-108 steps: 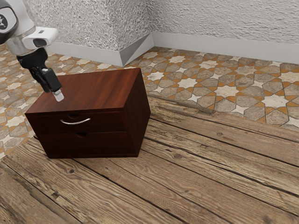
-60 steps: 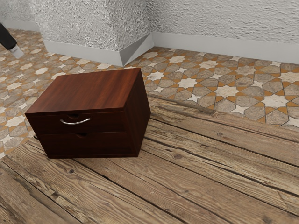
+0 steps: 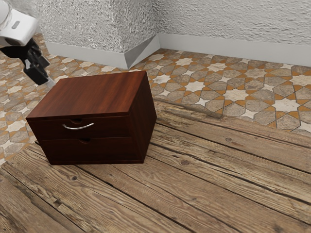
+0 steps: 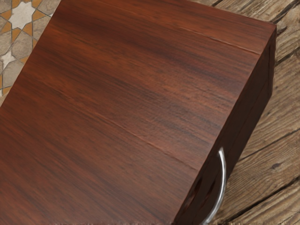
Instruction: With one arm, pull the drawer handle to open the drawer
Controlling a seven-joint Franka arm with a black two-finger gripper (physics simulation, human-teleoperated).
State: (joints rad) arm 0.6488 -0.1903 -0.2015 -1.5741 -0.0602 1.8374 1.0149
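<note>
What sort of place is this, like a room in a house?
Likely a rendered indoor room, home-like: rough white plaster walls with a baseboard, a floor part patterned tiles and part worn wood planks, and a dark two-drawer cabinet standing on it.

I see my black end effector [image 3: 44, 77] hanging over the patterned tile floor [image 3: 233, 92]. It is off the far corner of the dark reddish-brown wooden two-drawer cabinet [image 3: 97, 94] at the exterior view's left, and apart from it. The cabinet stands where the tiles meet the worn plank floor [image 3: 194, 194]. Its upper drawer [image 3: 107, 127] sits flush with the front, and the curved silver handle [image 3: 77, 126] is untouched.
</note>
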